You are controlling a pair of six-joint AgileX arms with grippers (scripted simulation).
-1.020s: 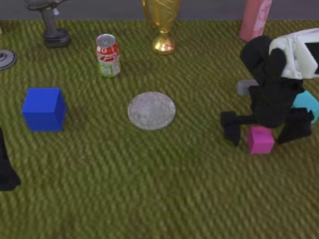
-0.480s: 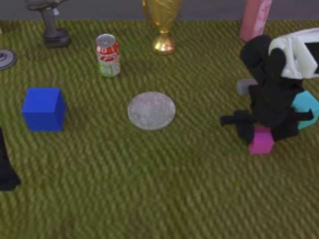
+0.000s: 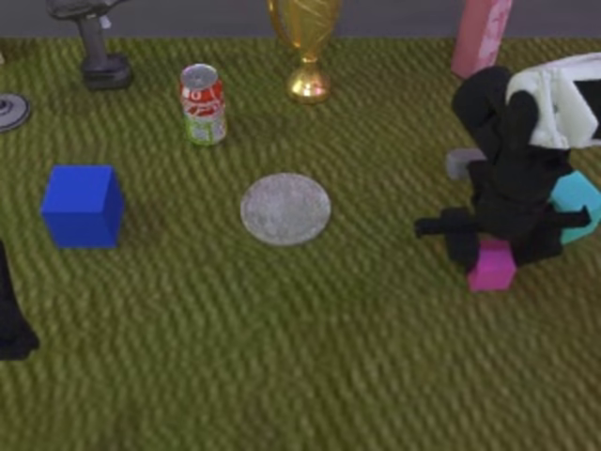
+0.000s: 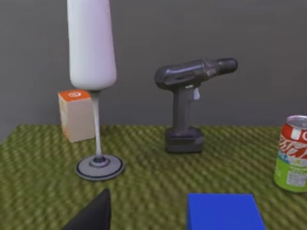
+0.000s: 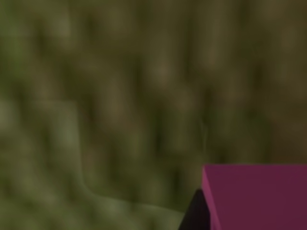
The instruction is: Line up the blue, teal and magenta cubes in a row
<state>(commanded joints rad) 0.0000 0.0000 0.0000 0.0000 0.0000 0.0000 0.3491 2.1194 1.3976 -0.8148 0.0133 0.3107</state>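
The small magenta cube [image 3: 490,271] sits on the green mat at the right, and my right gripper [image 3: 499,252] is shut on it, one black finger on each side. In the right wrist view the magenta cube [image 5: 256,196] has a dark finger [image 5: 195,214] pressed against its side. The teal cube [image 3: 579,201] lies just behind the right arm, partly hidden by it. The large blue cube [image 3: 83,205] rests far left; it also shows as the blue cube [image 4: 223,211] in the left wrist view. My left gripper [image 3: 11,324] is parked at the left edge, open.
Along the back stand a drill [image 3: 94,47], a soda can [image 3: 203,103], a gold trophy [image 3: 306,47] and a pink carton [image 3: 481,36]. A round silver disc [image 3: 285,209] lies mid-table. A small grey block [image 3: 460,163] sits on the right arm.
The right gripper's fingers, spread wide around the magenta cube a second ago, have closed on it. Nothing has moved in the last half second.
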